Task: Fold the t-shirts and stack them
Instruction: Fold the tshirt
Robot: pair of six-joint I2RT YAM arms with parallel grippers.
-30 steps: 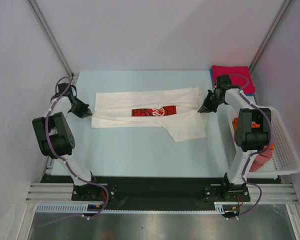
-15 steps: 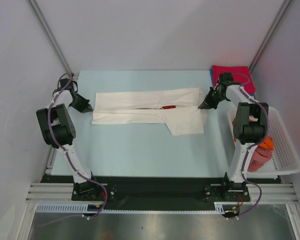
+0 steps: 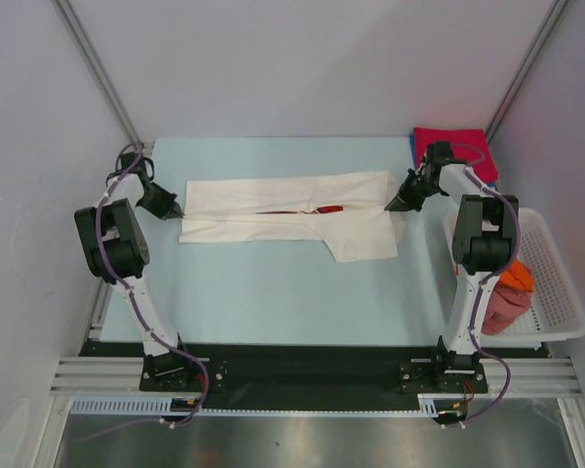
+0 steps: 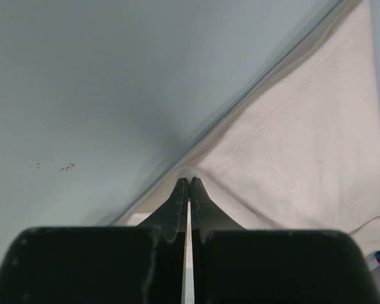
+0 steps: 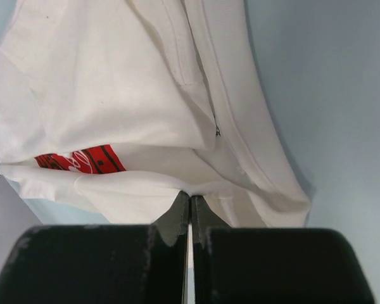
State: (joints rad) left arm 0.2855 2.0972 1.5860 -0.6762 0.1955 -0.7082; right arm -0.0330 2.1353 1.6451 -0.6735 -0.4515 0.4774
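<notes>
Blue desk (image 3: 273,292) holds a white t-shirt (image 3: 273,195); my left claw (image 3: 178,214) at nine o'clock and right claw (image 3: 391,208) at three pinch its ends.

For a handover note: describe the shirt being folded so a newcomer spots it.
On the pale blue table, toward its far side, the white t-shirt lies as a long folded strip, its ends pinched by the left gripper and right gripper. It is the only white cloth, red print peeking from its fold, unlike the plain red tee at the far right corner.
</notes>
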